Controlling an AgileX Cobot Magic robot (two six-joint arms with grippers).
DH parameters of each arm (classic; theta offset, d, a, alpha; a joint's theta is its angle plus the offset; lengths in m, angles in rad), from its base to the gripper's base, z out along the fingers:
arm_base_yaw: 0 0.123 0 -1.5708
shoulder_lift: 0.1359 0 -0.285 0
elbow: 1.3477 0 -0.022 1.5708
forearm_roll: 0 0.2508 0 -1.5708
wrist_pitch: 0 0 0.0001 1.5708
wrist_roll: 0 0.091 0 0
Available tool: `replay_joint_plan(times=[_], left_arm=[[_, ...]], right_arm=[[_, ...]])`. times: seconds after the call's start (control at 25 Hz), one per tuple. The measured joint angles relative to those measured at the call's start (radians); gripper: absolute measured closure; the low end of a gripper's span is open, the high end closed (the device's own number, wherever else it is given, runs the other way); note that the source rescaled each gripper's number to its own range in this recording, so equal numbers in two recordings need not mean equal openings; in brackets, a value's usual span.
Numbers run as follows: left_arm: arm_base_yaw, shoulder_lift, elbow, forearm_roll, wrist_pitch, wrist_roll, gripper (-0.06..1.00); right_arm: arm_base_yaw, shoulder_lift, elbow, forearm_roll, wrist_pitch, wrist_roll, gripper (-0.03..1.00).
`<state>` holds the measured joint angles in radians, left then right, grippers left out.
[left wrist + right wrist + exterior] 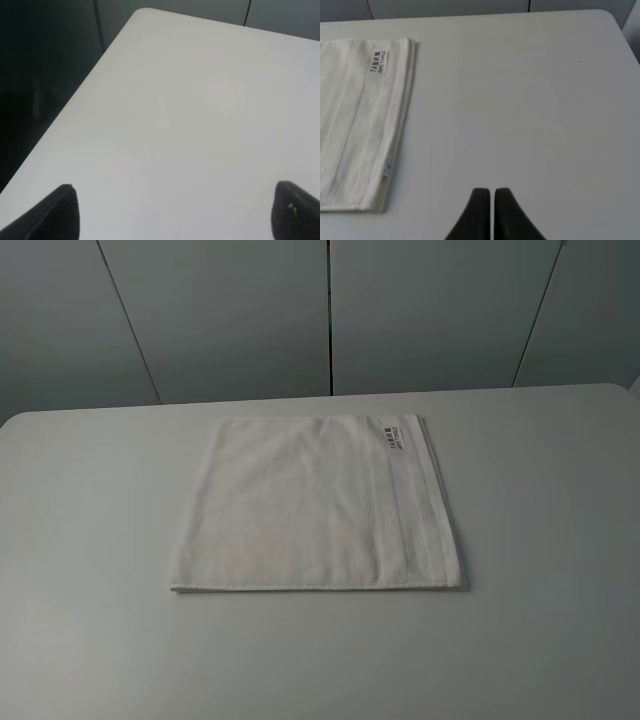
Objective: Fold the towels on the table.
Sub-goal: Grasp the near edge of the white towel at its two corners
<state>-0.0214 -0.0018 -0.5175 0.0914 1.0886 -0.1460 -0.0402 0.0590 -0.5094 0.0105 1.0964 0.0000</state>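
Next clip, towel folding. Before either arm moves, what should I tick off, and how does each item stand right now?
1. Towel lies flat on the table, away from its edges: ok.
2. Label visible, at the towel's far right corner: ok.
3. Left gripper empty, jaws open: ok.
4. Right gripper ready to grasp: not ok, jaws shut on nothing.
5. Both grippers off the towel: ok.
6. Folds remaining: cannot tell; right edge shows layers.

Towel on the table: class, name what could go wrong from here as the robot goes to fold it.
The right gripper is shut, apart from the towel; approaching so, it might shove the edge. The edge shows stacked layers; a pinch may catch only some. The left gripper, open, sees only bare table and may misreach.
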Motion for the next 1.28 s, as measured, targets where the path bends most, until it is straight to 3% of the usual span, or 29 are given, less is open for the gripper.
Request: replay_joint_plan(times=[0.36, 1.28], left_arm=[[0.000, 0.000, 0.000, 0.088, -0.002, 0.079, -0.06], [0.000, 0.000, 0.000, 0.040, 0.004, 0.076, -0.06]], right_arm=[[0.000, 0.000, 0.000, 0.000, 0.000, 0.000, 0.97], [0.000, 0.000, 0.000, 0.031, 0.000, 0.000, 0.97]])
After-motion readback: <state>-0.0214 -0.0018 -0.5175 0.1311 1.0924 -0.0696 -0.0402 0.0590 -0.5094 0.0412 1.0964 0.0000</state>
